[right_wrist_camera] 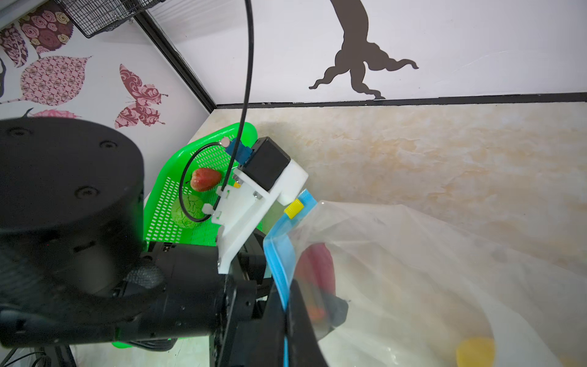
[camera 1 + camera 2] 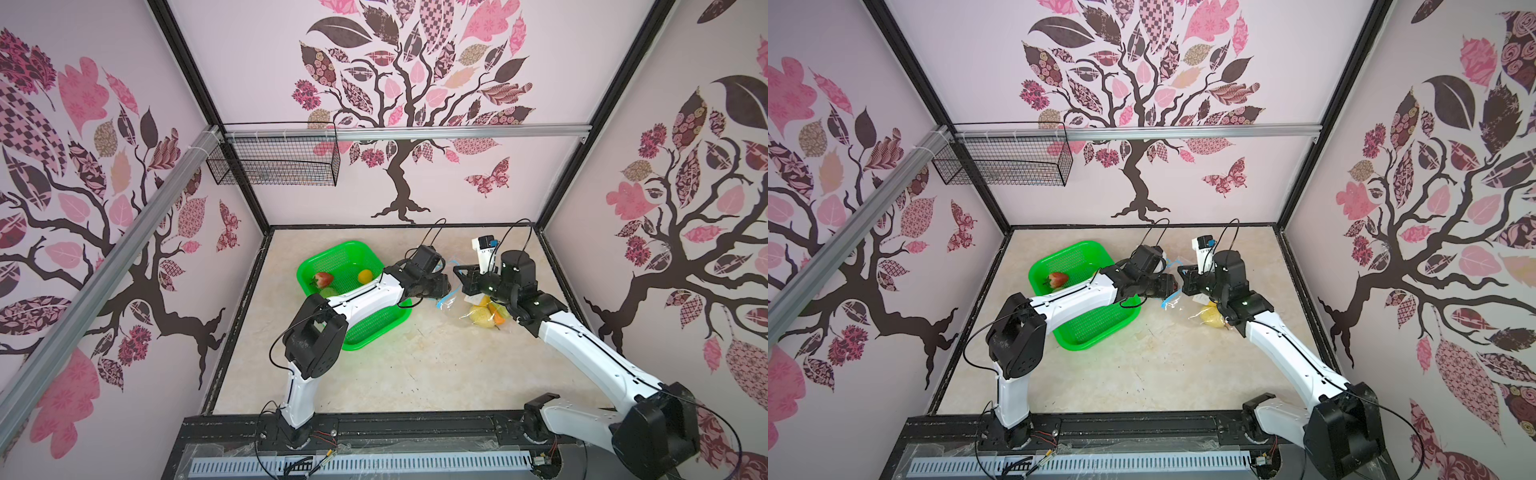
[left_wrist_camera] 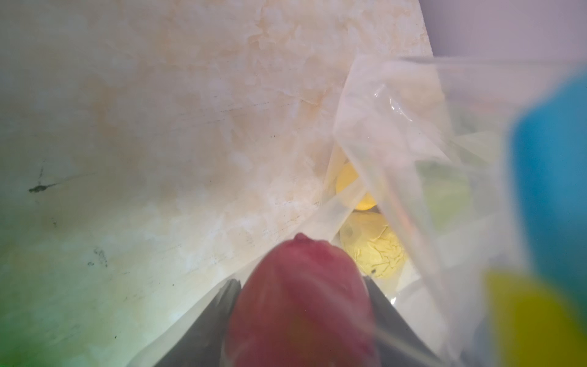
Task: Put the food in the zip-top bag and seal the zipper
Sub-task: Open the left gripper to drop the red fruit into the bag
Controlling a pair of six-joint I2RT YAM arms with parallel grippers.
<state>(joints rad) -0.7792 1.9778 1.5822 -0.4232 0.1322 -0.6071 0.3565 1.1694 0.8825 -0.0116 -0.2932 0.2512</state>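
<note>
A pale beige, marble-patterned counter [image 2: 415,365] forms the floor of a boxed cell, and the left wrist view shows small dark scuffs on it. Three pale pink walls close it in, each bearing a dark tree [image 2: 399,124] with pink patterned leaves and butterflies. Black posts stand in the back corners. A silver rail [image 2: 457,131] crosses the back wall, and a black wire basket [image 2: 278,162] hangs from it at the left corner. Both arms are mounted on a black beam [image 2: 415,428] along the near edge. Toward the back left of the counter sits a green basket [image 2: 376,326] holding a strawberry [image 2: 323,279], a yellow fruit [image 2: 365,275] and a green piece [image 1: 193,206]. Just right of it the clear bag [image 2: 478,313] lies on the counter with yellow and orange food at its bottom and its mouth raised between the two claws. The right claw [image 1: 286,302] is pinched together on the blue zipper [image 1: 279,254], with the yellow slider [image 1: 293,209] further along the strip. The left claw [image 3: 300,282] is inside the mouth with a second strawberry [image 3: 301,311] between its fingers. Blur hides whether they press it or stand clear of it.
</note>
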